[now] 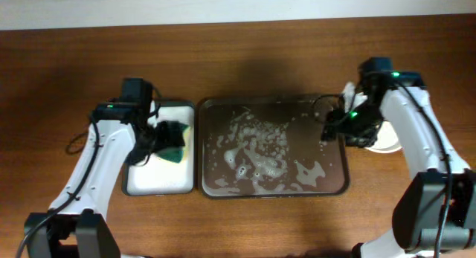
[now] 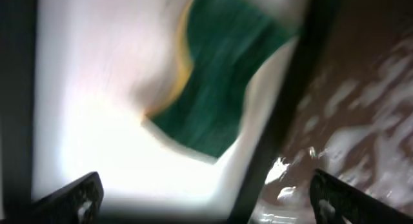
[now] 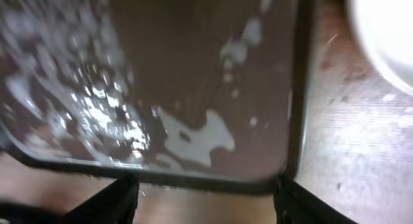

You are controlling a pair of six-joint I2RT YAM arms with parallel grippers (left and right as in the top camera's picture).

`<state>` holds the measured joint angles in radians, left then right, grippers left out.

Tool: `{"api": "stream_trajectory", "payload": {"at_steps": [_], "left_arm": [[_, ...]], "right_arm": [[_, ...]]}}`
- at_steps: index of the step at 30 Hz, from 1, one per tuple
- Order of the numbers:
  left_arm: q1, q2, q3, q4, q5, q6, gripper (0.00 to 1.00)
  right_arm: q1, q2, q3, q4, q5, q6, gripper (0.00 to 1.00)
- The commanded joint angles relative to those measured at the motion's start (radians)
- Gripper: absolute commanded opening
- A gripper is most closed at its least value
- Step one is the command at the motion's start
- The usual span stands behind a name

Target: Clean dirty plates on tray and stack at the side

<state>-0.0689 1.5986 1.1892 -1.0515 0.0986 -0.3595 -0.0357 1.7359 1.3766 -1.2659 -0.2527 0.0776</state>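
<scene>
The dark tray (image 1: 312,113) lies in the middle of the table, wet with white suds, and no plate shows on it. A white plate (image 1: 387,143) sits on the table just right of the tray, partly hidden under my right arm; I cannot tell how many are stacked. Its rim shows in the right wrist view (image 3: 387,37). My right gripper (image 1: 335,126) is open and empty over the tray's right edge (image 3: 293,121); its fingertips (image 3: 206,201) frame the tray's corner. My left gripper (image 1: 158,137) is open and empty (image 2: 206,204) above the small white tray.
A green sponge with a yellow edge (image 1: 174,144) lies on the small white dark-rimmed tray (image 1: 156,180) left of the dark tray. The left wrist view shows the sponge (image 2: 213,75), the white tray (image 2: 97,88) and the sudsy dark tray (image 2: 374,88). Brown wooden table all round.
</scene>
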Motion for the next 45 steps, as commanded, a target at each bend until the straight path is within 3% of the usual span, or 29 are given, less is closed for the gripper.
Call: {"api": "stream_trajectory", "payload": {"at_steps": [1,7,9,11,17,20,34,37,41,45], "left_arm": [[0.019,-0.014,0.005,-0.092,0.032,0.004,1.00],[0.016,-0.174,-0.052,-0.154,0.025,0.055,1.00],[0.016,-0.287,-0.109,-0.113,0.024,0.071,1.00],[0.016,-0.444,-0.191,-0.037,0.009,0.082,1.00],[-0.001,-0.871,-0.423,0.190,-0.002,0.126,1.00],[0.000,-0.998,-0.475,0.204,-0.001,0.126,0.99],[0.000,-1.037,-0.475,0.202,-0.001,0.126,0.99],[0.000,-1.037,-0.475,0.202,-0.001,0.126,0.99],[0.000,-1.037,-0.475,0.202,-0.001,0.126,1.00],[0.000,-1.037,-0.475,0.202,-0.001,0.126,0.99]], "right_arm": [[0.068,-0.022,0.014,-0.042,0.078,-0.018,0.68],[0.103,-0.259,-0.080,-0.011,0.082,-0.010,0.75],[0.101,-0.418,-0.177,0.063,0.083,0.005,0.81],[0.101,-0.595,-0.278,0.134,0.093,0.005,0.98],[0.101,-0.969,-0.380,0.196,0.130,0.020,0.98],[0.101,-1.052,-0.380,0.196,0.130,0.020,0.99],[0.101,-1.065,-0.380,0.196,0.130,0.019,0.99],[0.101,-1.082,-0.380,0.196,0.204,0.019,0.99],[0.101,-1.195,-0.420,0.185,0.194,0.020,0.99],[0.101,-1.363,-0.538,0.313,0.198,0.014,0.99]]}}
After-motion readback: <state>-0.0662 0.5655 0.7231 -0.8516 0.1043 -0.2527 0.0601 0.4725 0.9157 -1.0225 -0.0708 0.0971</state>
